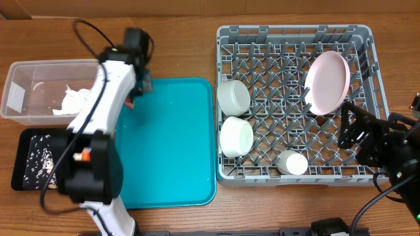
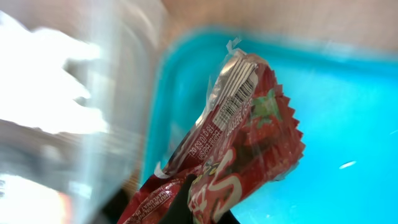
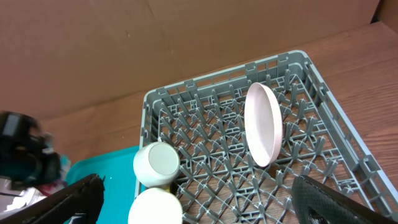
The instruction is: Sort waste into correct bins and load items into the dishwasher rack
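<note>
My left gripper (image 1: 136, 90) (image 2: 200, 198) is shut on the small red shiny wrapper (image 2: 249, 137) and holds it over the teal tray's far left corner, next to the clear tub (image 1: 14, 88) (image 2: 121, 74). The crumpled white napkin (image 1: 73, 99) lies in that tub. The black tray (image 1: 23, 141) holds beige food bits (image 1: 39, 159). The grey rack (image 1: 367, 39) (image 3: 155, 99) holds the upright plate (image 1: 326, 82) (image 3: 262, 124), two bowls (image 1: 233, 96) (image 1: 236, 136) (image 3: 157, 163) and the cup (image 1: 291, 162). My right gripper (image 1: 351, 128) (image 3: 199, 214) is open and empty above the rack's right side. The spoon is out of view; fork and carrot are partly in view.
The teal serving tray (image 1: 177, 144) (image 2: 348, 93) lies between the bins and the rack. My left arm's white body (image 1: 98, 124) stretches over the tray's left edge and part of the black tray. A brown cardboard wall (image 3: 124, 50) stands behind the table.
</note>
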Motion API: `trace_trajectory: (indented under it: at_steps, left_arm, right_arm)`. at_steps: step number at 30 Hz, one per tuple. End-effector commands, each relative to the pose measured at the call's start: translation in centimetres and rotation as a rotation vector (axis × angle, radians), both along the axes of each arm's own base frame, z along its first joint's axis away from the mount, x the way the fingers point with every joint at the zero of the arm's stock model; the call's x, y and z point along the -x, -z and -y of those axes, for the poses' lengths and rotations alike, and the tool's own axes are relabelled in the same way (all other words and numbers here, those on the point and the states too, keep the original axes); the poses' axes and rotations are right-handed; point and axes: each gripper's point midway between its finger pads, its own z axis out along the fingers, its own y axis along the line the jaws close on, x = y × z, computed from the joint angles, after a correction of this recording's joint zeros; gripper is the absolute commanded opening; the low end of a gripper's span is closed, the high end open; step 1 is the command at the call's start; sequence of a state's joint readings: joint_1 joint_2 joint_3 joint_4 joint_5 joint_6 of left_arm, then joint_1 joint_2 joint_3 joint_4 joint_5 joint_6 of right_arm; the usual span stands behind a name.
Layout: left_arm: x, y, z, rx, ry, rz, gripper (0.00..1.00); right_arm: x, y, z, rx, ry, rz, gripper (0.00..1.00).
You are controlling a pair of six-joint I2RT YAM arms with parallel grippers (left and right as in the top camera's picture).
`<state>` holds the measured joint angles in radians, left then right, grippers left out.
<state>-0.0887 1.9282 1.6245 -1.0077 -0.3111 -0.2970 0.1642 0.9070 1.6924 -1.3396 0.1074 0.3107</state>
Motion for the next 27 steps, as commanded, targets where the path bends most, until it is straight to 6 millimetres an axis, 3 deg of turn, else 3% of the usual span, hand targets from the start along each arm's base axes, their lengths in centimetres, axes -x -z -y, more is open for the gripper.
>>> trace_trajectory:
  at_steps: [1,4,8,9,11,12,16,20,23,27]
  left_arm:
    - [-0.4,-5.2,-4.9,-0.086,-0.147,0.148,0.04]
    - [-0.4,-4.9,-8.2,-0.063,-0.230,0.164,0.04]
    - [-0.1,-3.6,-10.2,0.023,-0.279,0.147,0.07]
    - [0.0,-3.5,-10.5,0.038,-0.273,0.140,0.18]
    - [0.4,-4.1,-10.9,0.042,-0.237,0.130,0.90]
    - [0.7,-4.8,-11.1,0.039,-0.237,0.129,1.00]
    - [1.5,-9.7,-10.6,0.056,-0.230,0.167,1.00]
    - [3.1,-18.0,-9.9,0.051,-0.214,0.306,1.00]
    - [6.4,-23.9,-8.4,0.088,-0.184,0.408,1.00]
    - [12.2,-29.0,-5.8,0.155,-0.137,0.504,1.00]
  right_arm:
    - [0.2,-0.2,0.0,-0.007,0.001,0.009,1.00]
    - [0.2,-0.1,0.0,-0.006,0.001,0.005,1.00]
    - [0.2,-0.1,0.0,-0.006,0.001,0.005,1.00]
    - [0.2,-0.1,0.0,-0.006,0.001,0.005,1.00]
    - [0.2,-0.1,0.0,-0.006,0.001,0.005,1.00]
    - [0.2,-0.1,0.0,-0.006,0.001,0.005,1.00]
    - [0.2,-0.2,-0.2,-0.011,-0.009,0.006,1.00]
    - [0.2,-0.3,-0.9,-0.033,-0.048,0.011,1.00]
    - [0.3,-0.3,-1.6,-0.052,-0.084,0.005,1.00]
    - [0.6,-0.3,-2.8,-0.084,-0.144,0.000,1.00]
